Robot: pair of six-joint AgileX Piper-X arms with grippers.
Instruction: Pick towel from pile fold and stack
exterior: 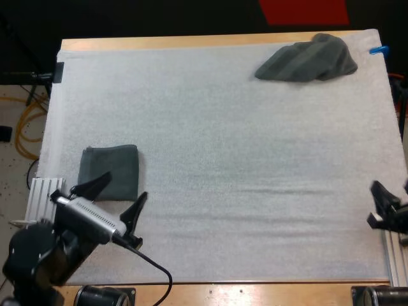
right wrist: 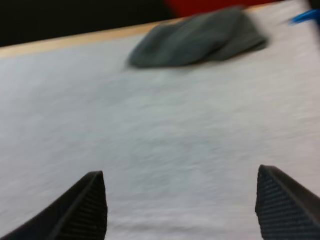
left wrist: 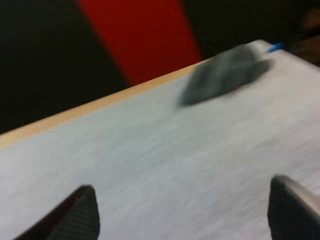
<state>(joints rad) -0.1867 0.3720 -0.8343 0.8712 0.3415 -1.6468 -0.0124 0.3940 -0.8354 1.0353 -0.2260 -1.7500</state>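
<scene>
White mat (exterior: 223, 159) on a wooden table, two towels apart.
Crumpled towel (exterior: 307, 58) lies far right; folded towel (exterior: 109, 171) sits beside the left gripper (exterior: 124, 187). Left and right gripper (exterior: 375, 204) jaws are spread, empty.

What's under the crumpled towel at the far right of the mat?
The crumpled towel rests on the white mat, which shows along its near edge. Anything beneath its folds is covered, so I cannot tell.

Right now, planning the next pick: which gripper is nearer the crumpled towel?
Right. Right gripper: near edge, same side as the crumpled towel. Left gripper: diagonally across, at the folded towel.
</scene>
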